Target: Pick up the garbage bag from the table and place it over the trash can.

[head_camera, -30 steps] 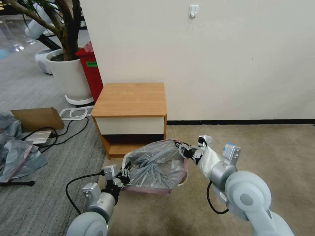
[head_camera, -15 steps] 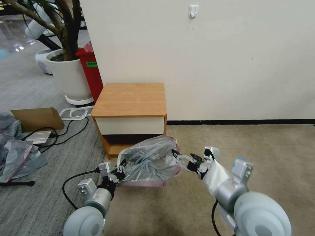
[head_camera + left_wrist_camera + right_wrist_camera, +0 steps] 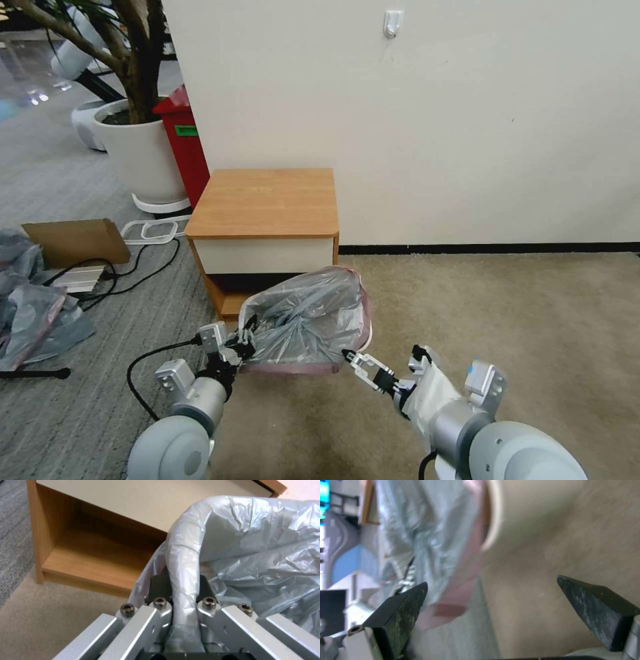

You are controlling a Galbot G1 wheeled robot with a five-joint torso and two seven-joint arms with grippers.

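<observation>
Garbage bag (image 3: 303, 319) hung draped over the trash can (image 3: 506, 510), in front of the table (image 3: 267, 200). At the bag's left edge my left gripper (image 3: 241, 347) stayed clamped on its rim; my right gripper (image 3: 353, 363) had let go — jaws apart, backed off the bag's right side — but that side did not look fully seated.
</observation>
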